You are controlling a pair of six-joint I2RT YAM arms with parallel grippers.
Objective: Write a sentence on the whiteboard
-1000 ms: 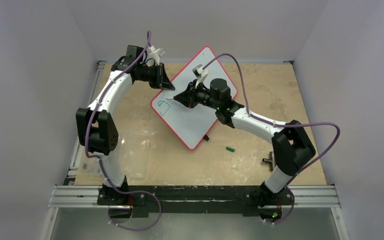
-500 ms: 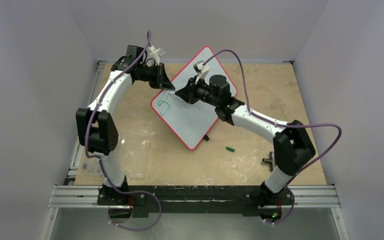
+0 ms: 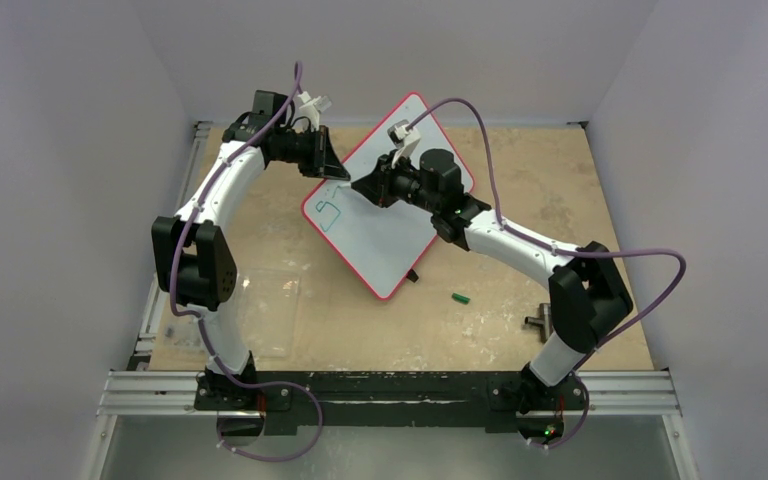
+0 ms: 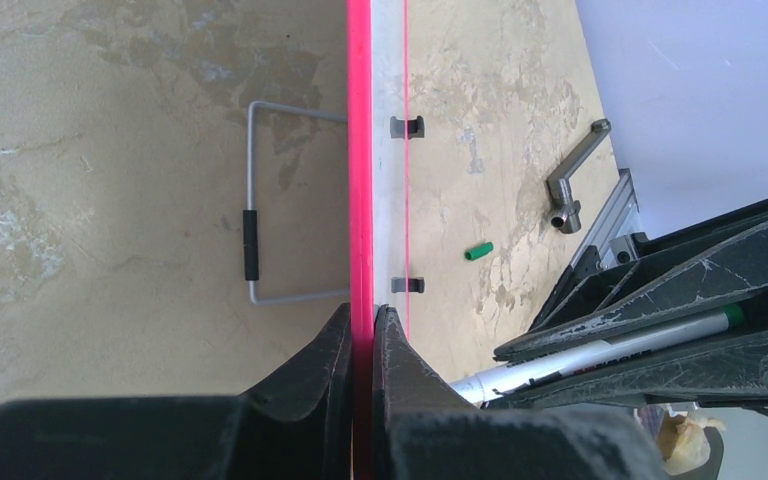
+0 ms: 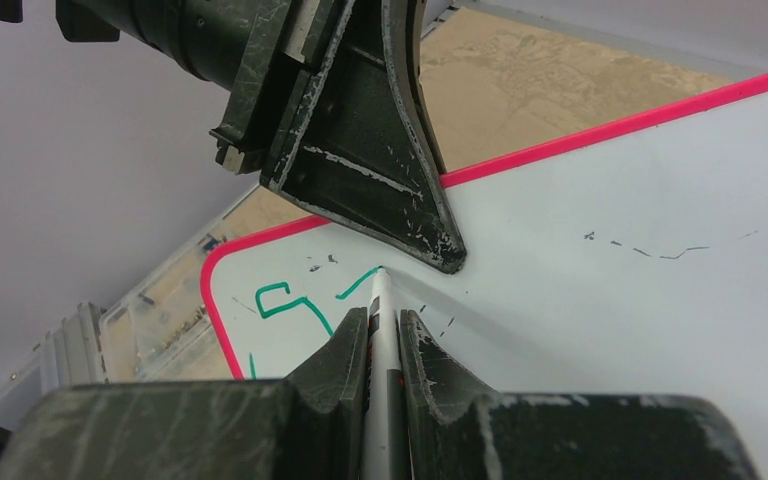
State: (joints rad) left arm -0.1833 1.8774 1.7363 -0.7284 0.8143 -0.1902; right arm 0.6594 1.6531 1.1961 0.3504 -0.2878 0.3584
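The whiteboard (image 3: 385, 255) with a red rim stands tilted on the table, one corner pointing away. My left gripper (image 3: 332, 166) is shut on its upper left rim; in the left wrist view the rim (image 4: 360, 150) runs edge-on between the jaws of that gripper (image 4: 361, 312). My right gripper (image 3: 362, 188) is shut on a white marker (image 5: 380, 300), whose tip touches the board (image 5: 610, 330) just below the left finger (image 5: 380, 170). Only a few green strokes of the sentence (image 5: 290, 300) show near the left corner (image 3: 328, 212).
A green marker cap (image 3: 461, 298) lies on the table right of the board, also in the left wrist view (image 4: 478, 251). A metal crank handle (image 3: 536, 322) lies near the right arm. A clear plastic sheet (image 3: 260, 315) lies front left. The board's wire stand (image 4: 252, 230) props it from behind.
My right gripper has moved the marker a little up and away along the board, and a short new green stroke shows beside the first letter. The left gripper has not moved.
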